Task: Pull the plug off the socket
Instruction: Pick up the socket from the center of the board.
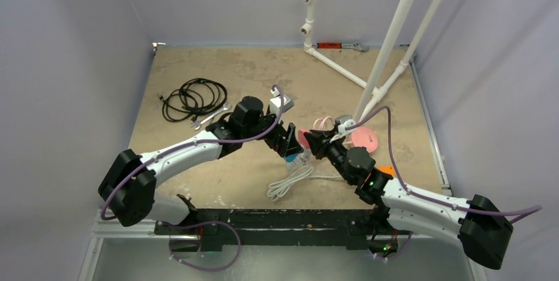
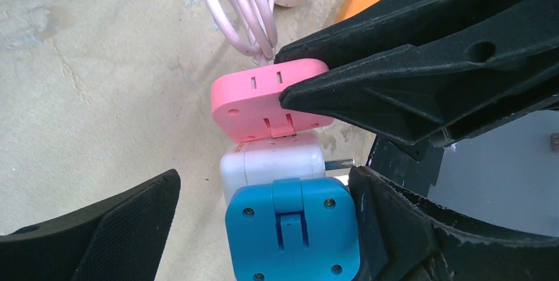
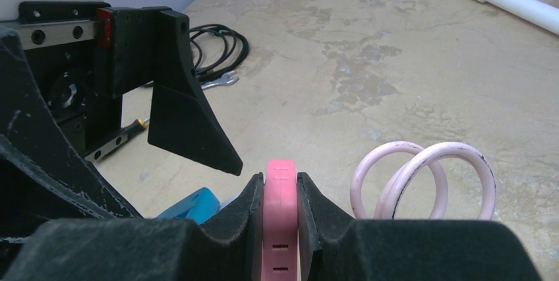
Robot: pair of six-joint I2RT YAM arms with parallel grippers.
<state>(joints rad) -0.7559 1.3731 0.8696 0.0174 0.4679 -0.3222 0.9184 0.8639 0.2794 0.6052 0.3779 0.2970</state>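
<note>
Centre of the top view: right gripper (image 3: 280, 185) is clamping the pink socket (image 2: 264, 99); left gripper (image 2: 264, 175) is hanging wide open, straddling the white adapter (image 2: 270, 159) and blue block (image 2: 290, 228) stacked against it.

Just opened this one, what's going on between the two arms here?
The right gripper is clamped shut on the edge of the pink power strip. A white cube adapter sits right against the strip, with a blue block touching its other side. The left gripper is wide open, its fingers on either side of those two pieces, not squeezing them. Whether the adapter is seated in the strip cannot be told from these views.
</note>
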